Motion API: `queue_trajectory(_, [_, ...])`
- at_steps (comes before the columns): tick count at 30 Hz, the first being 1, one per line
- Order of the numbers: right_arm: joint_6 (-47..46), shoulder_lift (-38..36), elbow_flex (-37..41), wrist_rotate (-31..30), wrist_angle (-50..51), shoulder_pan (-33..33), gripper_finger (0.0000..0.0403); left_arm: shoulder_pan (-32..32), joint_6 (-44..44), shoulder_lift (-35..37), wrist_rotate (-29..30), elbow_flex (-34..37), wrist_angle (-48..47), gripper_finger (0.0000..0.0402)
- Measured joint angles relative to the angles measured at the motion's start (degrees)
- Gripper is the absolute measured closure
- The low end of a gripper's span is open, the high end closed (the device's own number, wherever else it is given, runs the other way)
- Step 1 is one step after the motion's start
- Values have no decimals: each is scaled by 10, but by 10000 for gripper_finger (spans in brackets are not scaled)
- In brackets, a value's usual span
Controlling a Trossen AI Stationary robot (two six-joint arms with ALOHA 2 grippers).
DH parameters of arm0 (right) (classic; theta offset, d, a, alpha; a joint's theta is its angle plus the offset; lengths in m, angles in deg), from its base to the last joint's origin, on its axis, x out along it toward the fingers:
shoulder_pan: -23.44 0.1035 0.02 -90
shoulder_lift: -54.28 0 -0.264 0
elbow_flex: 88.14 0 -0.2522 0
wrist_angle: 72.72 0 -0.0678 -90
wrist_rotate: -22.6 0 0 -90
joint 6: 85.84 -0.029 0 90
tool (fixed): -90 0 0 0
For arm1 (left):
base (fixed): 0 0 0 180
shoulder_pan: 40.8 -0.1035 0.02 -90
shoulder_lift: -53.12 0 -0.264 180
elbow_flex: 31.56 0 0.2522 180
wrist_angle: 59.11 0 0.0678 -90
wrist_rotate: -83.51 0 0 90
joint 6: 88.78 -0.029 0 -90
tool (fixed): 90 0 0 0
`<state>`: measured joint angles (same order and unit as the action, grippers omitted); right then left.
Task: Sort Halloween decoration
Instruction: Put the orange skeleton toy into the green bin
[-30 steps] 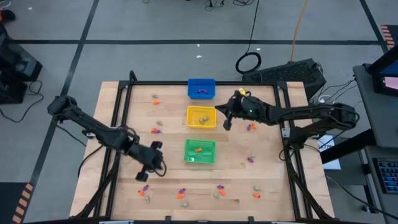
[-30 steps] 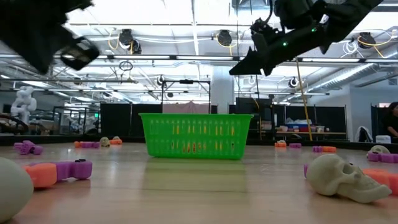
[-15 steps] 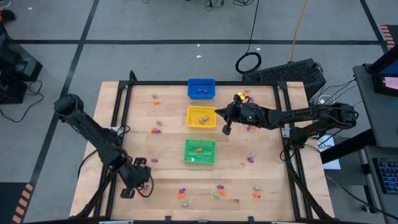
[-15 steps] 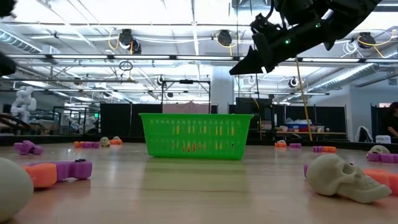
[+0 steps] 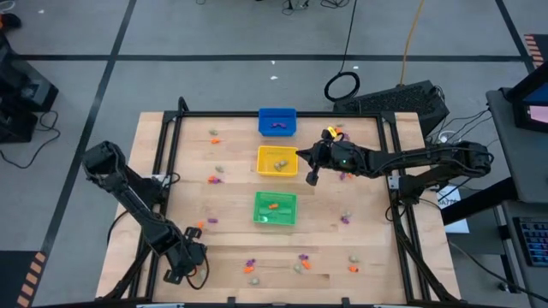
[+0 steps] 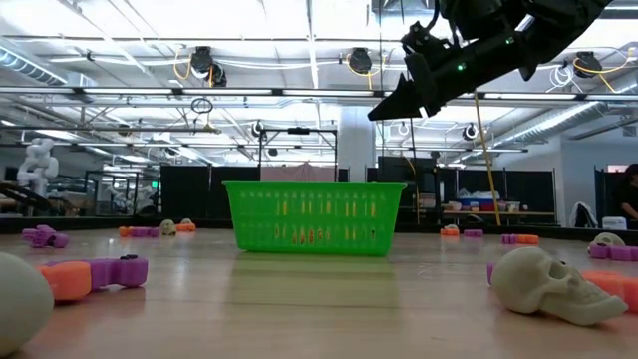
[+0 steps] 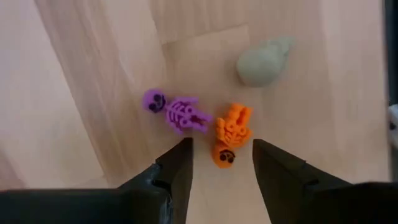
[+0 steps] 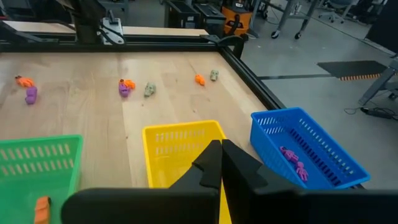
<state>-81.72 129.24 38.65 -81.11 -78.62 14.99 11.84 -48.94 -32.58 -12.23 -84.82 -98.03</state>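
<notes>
Halloween decoration trinkets lie scattered over the wooden table (image 5: 231,197), most along the lower edge of the high view, with others at mid left and at right of centre. In the left wrist view, an orange skeleton (image 7: 230,133) sits at centre frame, just ahead of the gap between the fingers, with a purple skeleton (image 7: 176,112) touching it on its left and a pale beige skull (image 7: 263,60) apart at upper right.

The left gripper (image 5: 177,272) is at the lower left of the high view, over the table's near corner; its jaws stand apart with nothing between them. The right gripper (image 5: 312,178) is right of centre in the high view, beside the right edge of the yellow bin (image 5: 277,160); its fingers are pressed together and hold nothing.

Down the middle of the high view stand three bins: the blue bin (image 5: 277,121) uppermost with purple pieces inside, the yellow bin with pale pieces, and the green bin (image 5: 275,208) lowest with an orange piece.
</notes>
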Motion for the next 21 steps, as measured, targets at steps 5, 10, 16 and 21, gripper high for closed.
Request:
queue_trajectory(5, [0,0,0,0,7,0,403,7,-12,-24,11,-2,4,279])
queue_trajectory(10, [0,0,0,0,9,0,403,7,-16,-27,26,-2,0,345])
queue_trajectory(16, [0,0,0,0,9,0,403,-2,-14,-20,13,-1,3,388])
queue_trajectory(21, [0,0,0,0,10,0,403,-20,-17,18,10,2,14,393])
